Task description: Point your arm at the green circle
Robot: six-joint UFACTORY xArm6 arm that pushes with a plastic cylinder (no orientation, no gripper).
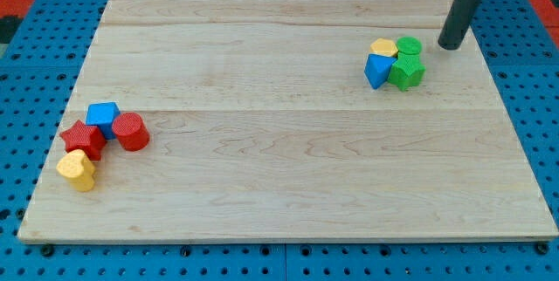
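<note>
The green circle (pixel 409 46) sits at the view's upper right, at the top of a tight cluster. Touching it are a yellow block (pixel 383 48) to its left, a green star-like block (pixel 407 71) below it and a blue block (pixel 377 71) at lower left. My tip (pixel 449 45) is on the board just to the right of the green circle, a small gap apart. The dark rod rises from it toward the view's top edge.
A second cluster lies at the view's lower left: a blue block (pixel 103 117), a red star-like block (pixel 84 138), a red cylinder (pixel 131 131) and a yellow heart-like block (pixel 77 169). The wooden board (pixel 288 159) rests on a blue pegboard.
</note>
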